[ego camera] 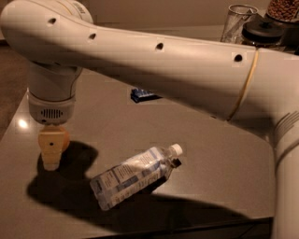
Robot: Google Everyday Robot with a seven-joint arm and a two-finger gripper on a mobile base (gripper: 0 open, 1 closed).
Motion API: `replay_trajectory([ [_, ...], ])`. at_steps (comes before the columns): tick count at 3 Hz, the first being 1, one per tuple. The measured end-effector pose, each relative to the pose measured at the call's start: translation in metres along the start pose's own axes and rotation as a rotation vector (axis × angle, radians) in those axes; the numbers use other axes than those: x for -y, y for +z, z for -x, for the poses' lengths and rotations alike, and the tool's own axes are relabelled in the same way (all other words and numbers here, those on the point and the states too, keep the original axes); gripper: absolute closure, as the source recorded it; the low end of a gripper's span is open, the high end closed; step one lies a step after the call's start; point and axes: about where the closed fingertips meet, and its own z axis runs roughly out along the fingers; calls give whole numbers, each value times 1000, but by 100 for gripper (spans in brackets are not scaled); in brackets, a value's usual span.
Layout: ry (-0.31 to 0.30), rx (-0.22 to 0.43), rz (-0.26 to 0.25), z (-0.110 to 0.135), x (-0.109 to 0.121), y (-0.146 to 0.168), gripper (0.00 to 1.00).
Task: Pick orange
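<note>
The orange [66, 137] lies near the left edge of the dark table [215, 158]. Only a thin slice of it shows to the right of the gripper. My gripper [50, 151] hangs straight down from the white wrist and stands in front of the orange, at its level and low over the tabletop. Most of the orange is hidden behind it. I cannot tell whether the gripper touches the orange.
A clear plastic bottle [135, 176] with a white cap lies on its side right of the gripper. A small blue packet [141, 95] lies farther back, partly under the arm. A glass [238, 21] and jars [280, 10] stand at the back right.
</note>
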Motion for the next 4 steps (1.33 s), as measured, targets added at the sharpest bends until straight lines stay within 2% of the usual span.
replay_trajectory([
  [1, 12, -1, -2, -13, 5, -8, 50],
  [2, 7, 13, -6, -18, 7, -28, 72],
  [3, -12, 44, -21, -22, 13, -74, 96],
  [4, -29, 78, -35, -25, 16, -115, 100],
])
